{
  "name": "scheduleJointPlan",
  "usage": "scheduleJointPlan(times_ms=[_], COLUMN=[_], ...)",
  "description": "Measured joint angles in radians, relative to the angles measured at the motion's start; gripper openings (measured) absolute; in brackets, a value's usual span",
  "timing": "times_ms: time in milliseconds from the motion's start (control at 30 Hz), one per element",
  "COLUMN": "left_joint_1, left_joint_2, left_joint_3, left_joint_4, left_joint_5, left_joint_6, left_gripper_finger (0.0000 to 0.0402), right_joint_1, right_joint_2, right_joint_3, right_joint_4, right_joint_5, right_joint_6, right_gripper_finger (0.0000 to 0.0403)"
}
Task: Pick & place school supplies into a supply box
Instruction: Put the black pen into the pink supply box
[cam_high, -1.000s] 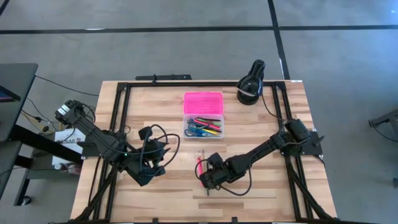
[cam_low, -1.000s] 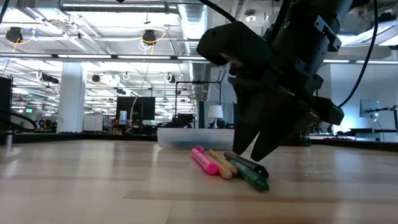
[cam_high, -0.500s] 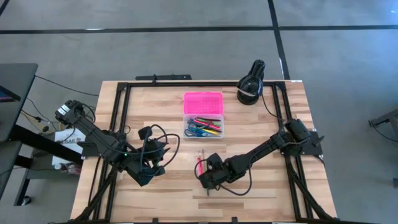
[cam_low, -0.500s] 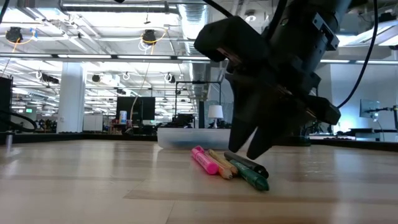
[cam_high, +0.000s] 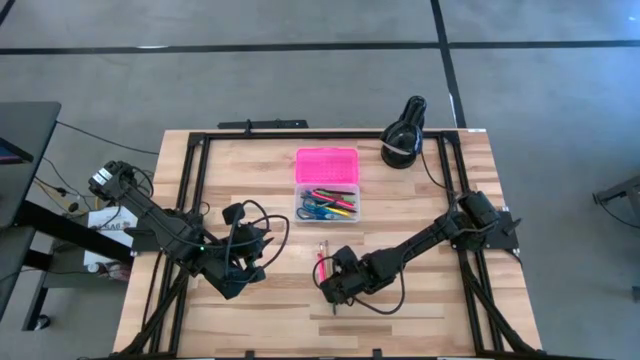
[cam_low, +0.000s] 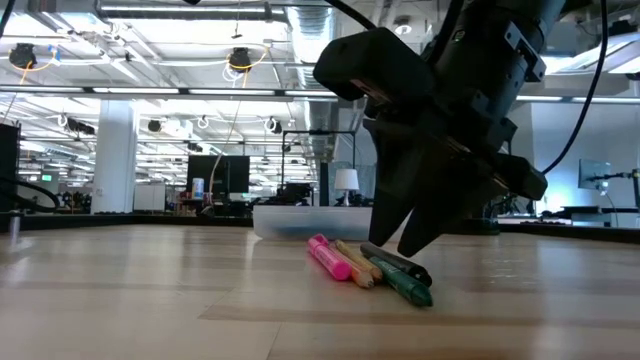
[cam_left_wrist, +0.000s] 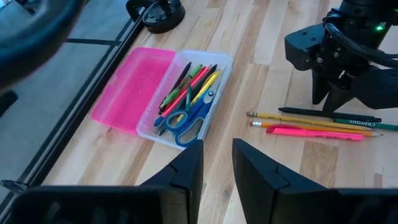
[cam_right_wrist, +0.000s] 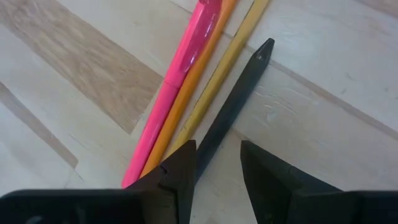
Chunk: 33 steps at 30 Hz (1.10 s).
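Observation:
The supply box lies open at mid-table, its pink lid (cam_high: 327, 165) flat beside the clear base (cam_high: 328, 204), which holds scissors (cam_left_wrist: 186, 121) and several pens. On the wood nearer the front lie a pink pen (cam_left_wrist: 317, 131), two pencils (cam_left_wrist: 311, 121), a black pen (cam_right_wrist: 236, 102) and a green crayon (cam_low: 405, 285), side by side. My right gripper (cam_right_wrist: 217, 165) points steeply down over their middles and is open, one finger on each side of the black pen; I cannot tell whether it touches. My left gripper (cam_left_wrist: 216, 162) hangs raised at the left, open and holding nothing.
A black round device (cam_high: 403, 135) stands at the far right corner. Black frame rails (cam_high: 195, 190) run along the table's left, right and far sides. Bare wood (cam_high: 270, 320) lies between the two arms at the front.

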<state>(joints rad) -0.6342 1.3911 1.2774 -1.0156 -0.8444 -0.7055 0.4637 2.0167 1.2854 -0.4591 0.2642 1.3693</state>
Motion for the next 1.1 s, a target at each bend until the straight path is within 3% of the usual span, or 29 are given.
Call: scheduleJointPlan(times_ms=[400, 667, 1100], left_joint_1=[0.0, 0.0, 0.0], left_joint_2=[0.0, 0.0, 0.0], left_joint_3=[0.0, 0.0, 0.0], left_joint_4=[0.0, 0.001, 0.001], left_joint_5=[0.0, -0.001, 0.0], left_joint_6=[-0.009, -0.014, -0.014], left_gripper_finger=[0.008, 0.008, 0.008], right_joint_1=[0.0, 0.0, 0.0], right_joint_2=[0.001, 0.0, -0.001], right_joint_3=[0.0, 0.003, 0.035], right_joint_4=[-0.015, -0.15, -0.135], right_joint_5=[-0.005, -0.03, -0.015], right_joint_6=[-0.008, -0.016, 0.011], right_gripper_finger=[0.0118, 0.0118, 0.0118])
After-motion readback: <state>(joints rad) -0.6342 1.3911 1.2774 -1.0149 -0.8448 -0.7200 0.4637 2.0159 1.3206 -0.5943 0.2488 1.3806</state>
